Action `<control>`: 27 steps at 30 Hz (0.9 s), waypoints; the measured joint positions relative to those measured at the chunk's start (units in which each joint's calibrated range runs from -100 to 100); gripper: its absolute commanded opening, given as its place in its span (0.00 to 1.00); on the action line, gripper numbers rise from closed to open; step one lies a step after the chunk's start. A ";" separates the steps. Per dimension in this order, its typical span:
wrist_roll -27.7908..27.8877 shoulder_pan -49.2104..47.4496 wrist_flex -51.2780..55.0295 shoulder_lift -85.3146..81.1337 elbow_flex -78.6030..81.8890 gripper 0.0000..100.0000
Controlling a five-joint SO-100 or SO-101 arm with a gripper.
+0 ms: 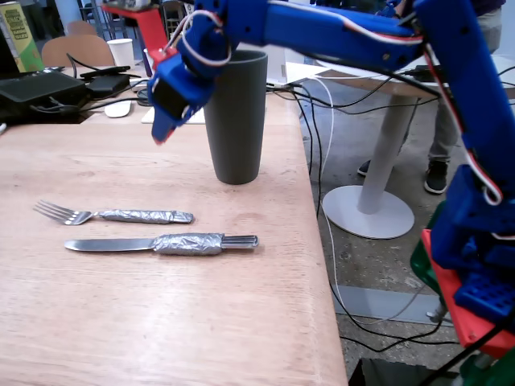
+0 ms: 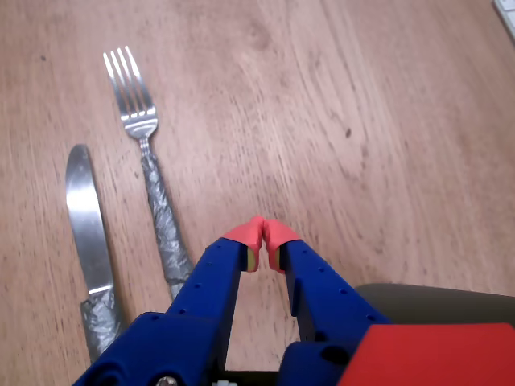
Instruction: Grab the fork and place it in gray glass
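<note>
The fork [image 1: 113, 215] lies flat on the wooden table, tines to the left, foil-wrapped handle to the right; in the wrist view the fork [image 2: 149, 169] lies left of the fingers with tines pointing away. The gray glass [image 1: 235, 117] stands upright behind it near the table's right edge; its rim [image 2: 438, 299] shows at the lower right of the wrist view. My blue gripper [image 1: 158, 138] hangs in the air left of the glass, above and behind the fork. Its red-tipped fingers [image 2: 264, 241] are shut together and hold nothing.
A foil-wrapped knife [image 1: 165, 243] lies parallel to the fork, just in front of it; it also shows in the wrist view [image 2: 87, 233]. The table's right edge [image 1: 318, 241] drops off close to the glass. Cables, a white cup [image 1: 121, 51] and clutter sit at the back.
</note>
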 measured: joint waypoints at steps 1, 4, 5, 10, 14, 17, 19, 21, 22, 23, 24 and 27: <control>0.00 -0.47 0.00 1.38 0.09 0.00; 0.00 -2.25 0.00 3.11 0.09 0.00; 0.00 -3.85 0.00 3.46 0.09 0.00; 0.00 -8.74 -0.08 5.10 0.09 0.00; 0.00 -9.96 -0.17 5.36 0.09 0.13; 0.00 -10.05 -0.17 5.36 0.00 0.22; 0.00 -9.77 -0.17 5.36 0.00 0.22; 0.00 -9.30 -0.17 5.36 0.00 0.22; 0.00 -9.21 -0.17 5.36 0.00 0.22; 0.00 -9.02 -0.25 5.36 0.00 0.22; 0.00 -9.02 -0.83 5.36 0.00 0.22; 0.00 -8.83 -4.39 5.36 0.00 0.22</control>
